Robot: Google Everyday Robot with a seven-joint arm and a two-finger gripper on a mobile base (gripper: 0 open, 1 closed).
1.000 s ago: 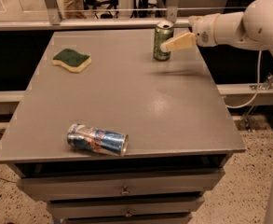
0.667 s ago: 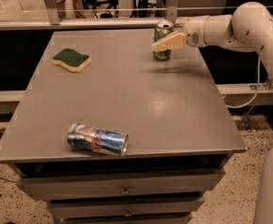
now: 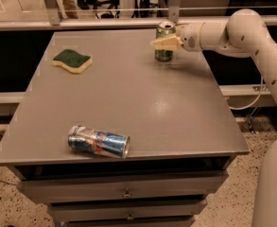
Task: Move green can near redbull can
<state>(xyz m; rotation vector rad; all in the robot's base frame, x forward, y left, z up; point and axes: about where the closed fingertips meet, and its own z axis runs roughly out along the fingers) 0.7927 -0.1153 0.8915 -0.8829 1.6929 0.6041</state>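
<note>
The green can (image 3: 164, 55) stands upright at the far right of the grey table (image 3: 128, 93), with its silver top showing. My gripper (image 3: 165, 43) reaches in from the right at the can's mid-height, and its cream tip crosses the front of the can. The redbull can (image 3: 99, 141), blue and silver and dented, lies on its side near the table's front left edge, far from the green can.
A green and yellow sponge (image 3: 72, 60) lies at the table's far left. A metal rail (image 3: 128, 22) runs behind the table's back edge. My arm (image 3: 251, 37) comes in over the right edge. Drawers (image 3: 124, 193) sit below the front edge.
My gripper has moved left from beside the green can until it overlaps the can's front. The green can, the redbull can and the sponge have not moved.
</note>
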